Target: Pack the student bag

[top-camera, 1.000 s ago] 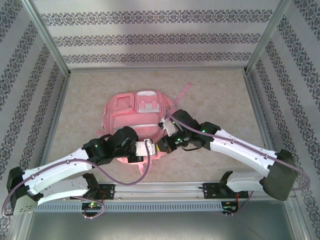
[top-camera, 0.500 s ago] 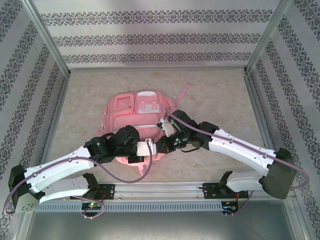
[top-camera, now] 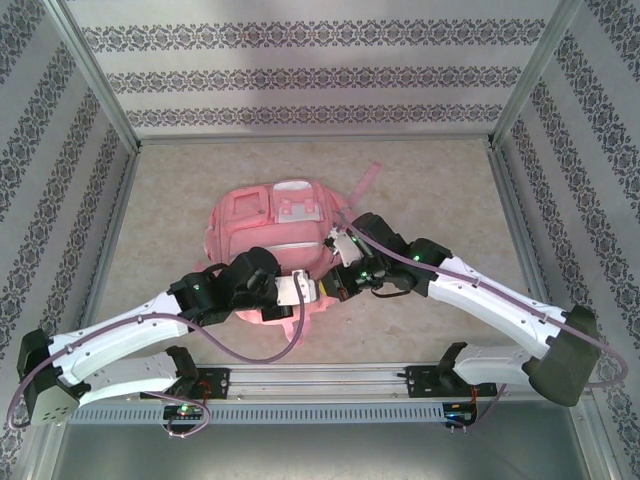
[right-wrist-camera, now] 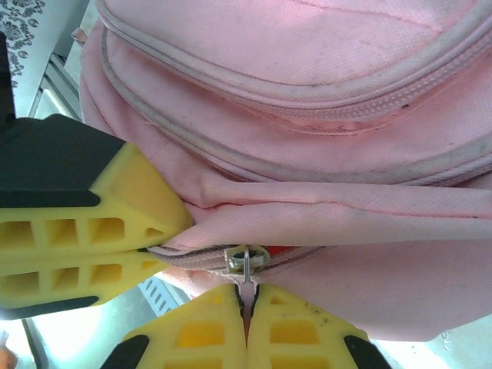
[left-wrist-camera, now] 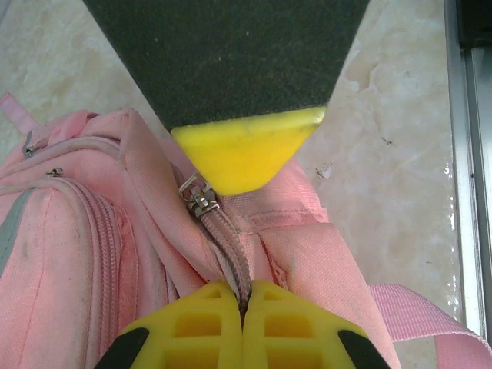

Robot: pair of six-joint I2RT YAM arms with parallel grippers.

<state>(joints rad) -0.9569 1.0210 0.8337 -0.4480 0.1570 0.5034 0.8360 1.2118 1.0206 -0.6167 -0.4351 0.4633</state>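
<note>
Student bag (top-camera: 265,225): pink woven cloth, matt, lightly soiled. Zipper pull (right-wrist-camera: 244,260): bright metal. Gripper fingers (right-wrist-camera: 196,338): yellow matt plastic, cellular moulding. Table top (left-wrist-camera: 400,115): smooth, faint sheen, marble-patterned, possibly laminate. Rail (left-wrist-camera: 460,154): bare satin metal

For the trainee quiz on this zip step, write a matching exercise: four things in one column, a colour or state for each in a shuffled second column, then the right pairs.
Column one
1. left hand
2. right hand
3. student bag
4. table

Column two
a. beige, marbled
b. shut on the metal zipper pull
c. pink, front pockets facing up
d. shut on the pink zipper strip

Pairs: 1-d, 2-b, 3-c, 4-a
</note>
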